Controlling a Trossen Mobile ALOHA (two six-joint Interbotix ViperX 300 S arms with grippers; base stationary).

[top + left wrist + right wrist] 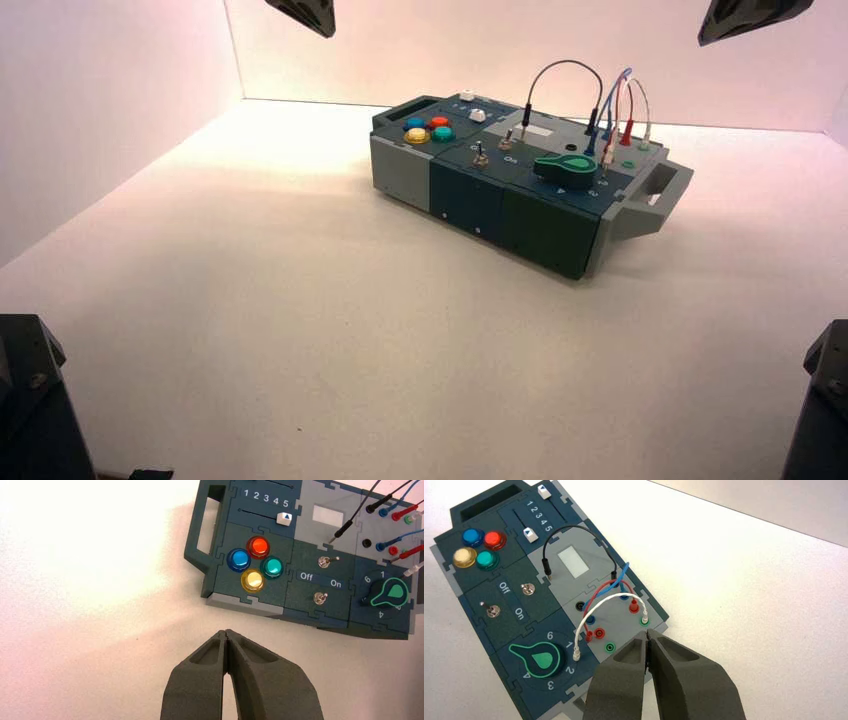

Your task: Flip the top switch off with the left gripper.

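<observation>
While its two tapered fingers meet at the tips and hold nothing, the left pincer (226, 632) hangs above the bare white worktop (90, 605), well apart from the box (250, 602). The right pincer (647, 634) is likewise pressed closed and empty, hovering over the box's wire corner, near the white wire (609, 600).

On the box, the two small metal toggle switches sit in a dark panel between the four coloured buttons (255, 564) and the green knob (392, 592), with "Off" and "On" lettered between them. The top switch (326, 561) is the one nearer the sliders and the grey panel; its lever leans toward the "On" side. The lower switch (319, 598) stands near the box's front edge.
</observation>
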